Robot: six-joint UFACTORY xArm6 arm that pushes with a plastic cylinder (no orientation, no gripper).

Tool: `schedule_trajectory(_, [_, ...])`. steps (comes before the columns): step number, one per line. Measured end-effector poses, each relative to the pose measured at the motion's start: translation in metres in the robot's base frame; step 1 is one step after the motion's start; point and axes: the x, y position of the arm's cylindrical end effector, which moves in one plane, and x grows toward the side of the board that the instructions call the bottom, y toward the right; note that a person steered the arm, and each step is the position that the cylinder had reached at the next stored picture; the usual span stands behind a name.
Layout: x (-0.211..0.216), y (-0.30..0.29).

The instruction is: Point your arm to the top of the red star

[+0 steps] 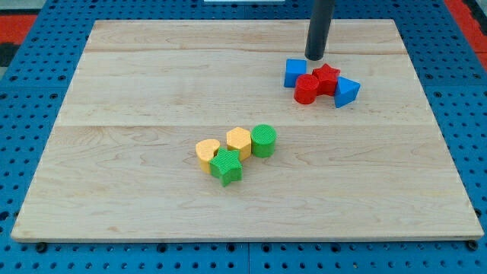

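Note:
The red star (326, 77) lies on the wooden board (152, 91) at the view's upper right, in a tight cluster. A red cylinder (307, 89) touches it on the lower left, a blue cube (294, 72) sits to its left, and a blue triangular block (347, 91) sits to its right. My tip (315, 58) is just above the star and slightly left of it, near the blue cube's upper right corner, with a small gap to the star.
Near the board's middle sit a yellow heart-like block (207, 153), a yellow hexagon (238, 141), a green cylinder (263, 140) and a green star (227, 167), all touching. Blue pegboard (30, 114) surrounds the board.

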Motion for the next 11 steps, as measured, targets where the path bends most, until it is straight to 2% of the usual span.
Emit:
schedule_trajectory(3, [-0.007,0.003])
schedule_trajectory(5, [-0.007,0.059])
schedule_trajectory(6, [0.024,0.122])
schedule_trajectory(7, [0.06,0.144])
schedule_trajectory(11, [0.062,0.123])
